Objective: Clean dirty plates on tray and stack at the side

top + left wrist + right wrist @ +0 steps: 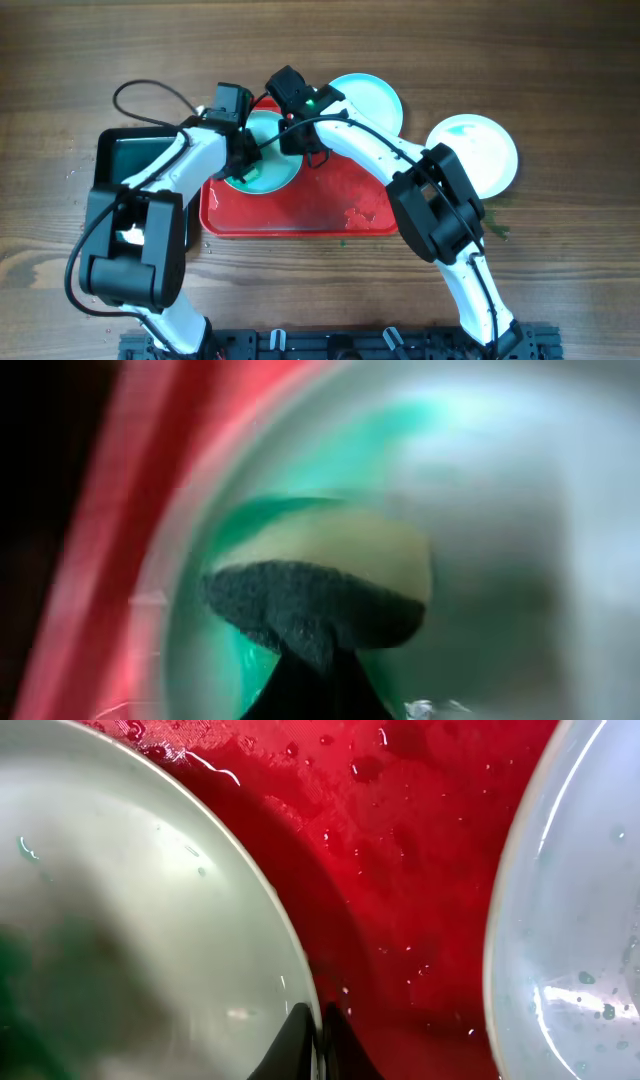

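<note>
The red tray (pixel 300 215) lies in the middle of the table. A plate (pixel 272 172) with green-teal smears sits at its back left. My left gripper (pixel 243 165) is shut on a green sponge (pixel 320 590) and presses it onto this plate (pixel 500 510). My right gripper (pixel 293 140) is shut on the plate's right rim (pixel 130 900), one finger on each side (pixel 318 1040). A second pale plate (pixel 368 98) lies at the tray's back right edge and shows in the right wrist view (pixel 580 920). A third plate (pixel 475 150) lies on the table to the right.
A black tray (pixel 140 165) with a green inside stands left of the red tray, under my left arm. The red tray's floor (pixel 400 870) is wet with droplets. Small green stains (pixel 495 228) mark the table at the right.
</note>
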Controlling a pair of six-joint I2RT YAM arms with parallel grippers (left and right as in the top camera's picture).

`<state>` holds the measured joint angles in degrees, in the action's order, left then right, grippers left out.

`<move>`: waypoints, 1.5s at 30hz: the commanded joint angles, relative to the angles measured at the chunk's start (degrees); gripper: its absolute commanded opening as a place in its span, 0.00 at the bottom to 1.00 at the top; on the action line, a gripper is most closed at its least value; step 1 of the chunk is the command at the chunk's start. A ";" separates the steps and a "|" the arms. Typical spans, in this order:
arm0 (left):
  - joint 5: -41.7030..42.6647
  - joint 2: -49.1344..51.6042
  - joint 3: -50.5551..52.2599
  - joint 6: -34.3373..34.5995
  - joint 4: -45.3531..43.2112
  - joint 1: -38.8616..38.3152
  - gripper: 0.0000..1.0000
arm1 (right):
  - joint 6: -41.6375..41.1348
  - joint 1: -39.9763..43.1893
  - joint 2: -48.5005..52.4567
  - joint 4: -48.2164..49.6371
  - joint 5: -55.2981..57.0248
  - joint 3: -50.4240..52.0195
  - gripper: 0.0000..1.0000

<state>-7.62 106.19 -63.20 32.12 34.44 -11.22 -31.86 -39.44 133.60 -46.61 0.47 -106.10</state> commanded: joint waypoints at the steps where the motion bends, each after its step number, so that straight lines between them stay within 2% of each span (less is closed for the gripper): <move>1: -13.35 3.32 2.67 10.54 5.09 1.05 0.04 | 0.81 -0.24 1.20 0.07 0.76 1.60 0.04; 2: -9.75 3.32 2.67 8.02 5.01 1.05 0.04 | 0.81 -0.24 1.20 0.07 0.76 1.60 0.04; 4: 4.39 3.32 2.67 -3.26 2.62 1.05 0.04 | 0.81 -0.24 1.20 0.09 0.76 1.60 0.04; 6: 24.15 3.32 2.67 -16.70 -0.87 1.05 0.04 | 1.07 -0.24 1.20 0.09 0.74 1.60 0.05; 8: 32.22 3.32 2.67 -20.17 -3.13 1.05 0.04 | 1.88 -0.24 1.20 0.11 0.04 1.60 0.04; 11: 31.21 3.32 2.67 -19.21 -6.80 1.40 0.04 | 1.90 -0.24 1.20 0.17 -0.74 1.60 0.04; 12: 27.93 3.32 2.67 -16.37 -7.91 1.75 0.04 | 1.90 -0.17 1.36 0.33 -1.27 1.60 0.04; 14: 15.54 3.32 2.64 -5.70 -8.52 2.91 0.04 | 1.92 0.76 2.23 0.48 -5.20 1.60 0.04; 16: 7.39 3.32 2.64 0.02 -7.65 4.39 0.04 | 3.67 2.49 3.28 0.55 -11.61 1.60 0.04; 20: 7.48 3.32 2.64 -2.01 -5.95 7.21 0.04 | 6.69 6.34 4.87 1.75 -23.96 2.34 0.04; 22: 12.68 3.32 2.64 -9.33 -6.03 7.28 0.04 | 7.61 7.30 4.96 3.58 -27.61 4.00 0.04; 24: 30.67 3.32 2.64 -21.70 -6.38 7.21 0.04 | 7.74 7.98 4.96 3.91 -28.85 4.42 0.04; 25: 37.88 3.32 2.64 -25.35 -6.25 7.21 0.04 | 7.74 8.00 4.96 3.96 -28.83 4.42 0.04; 27: 48.98 3.32 2.64 -29.35 -6.32 7.21 0.04 | 7.82 7.98 4.96 3.98 -28.81 4.42 0.04; 28: 49.94 3.32 2.64 -29.35 -6.67 7.23 0.04 | 7.87 7.96 4.96 3.96 -28.79 4.42 0.04; 29: 48.81 3.32 2.64 -29.03 -7.41 7.50 0.04 | 7.89 7.96 4.96 3.96 -28.79 4.42 0.04; 30: 43.47 3.32 2.64 -24.92 -8.44 7.93 0.04 | 7.87 7.96 4.96 3.96 -28.79 4.42 0.04; 32: 24.48 3.32 1.99 -11.06 -8.76 8.57 0.04 | 7.87 7.96 4.96 4.07 -28.79 4.42 0.04; 33: 17.70 3.32 1.53 -7.96 -8.87 8.63 0.04 | 7.89 7.96 4.96 4.11 -28.79 4.42 0.04; 34: 12.50 3.32 0.87 -6.23 -9.27 8.63 0.04 | 7.87 7.96 4.96 4.15 -28.79 4.42 0.04; 37: 4.09 3.30 -2.45 -5.88 -8.81 8.61 0.04 | 7.87 7.96 4.96 4.22 -28.76 4.42 0.04; 39: -2.03 3.30 -5.95 -5.33 -5.11 8.61 0.04 | 7.82 7.93 4.96 4.39 -28.59 4.42 0.04; 40: -4.92 3.30 -8.70 -4.22 -0.31 8.61 0.04 | 7.85 7.91 4.96 4.39 -28.30 4.42 0.04; 43: -1.51 3.21 -10.67 -4.79 7.19 8.61 0.04 | 7.78 7.89 4.96 4.76 -28.35 4.42 0.04; 45: 7.06 3.23 -10.64 -9.90 12.74 8.61 0.04 | 7.69 7.89 4.96 4.96 -28.35 4.42 0.04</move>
<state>-3.64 108.79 -73.17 25.85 42.83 -3.36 -25.19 -31.62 135.55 -41.32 -28.56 -103.20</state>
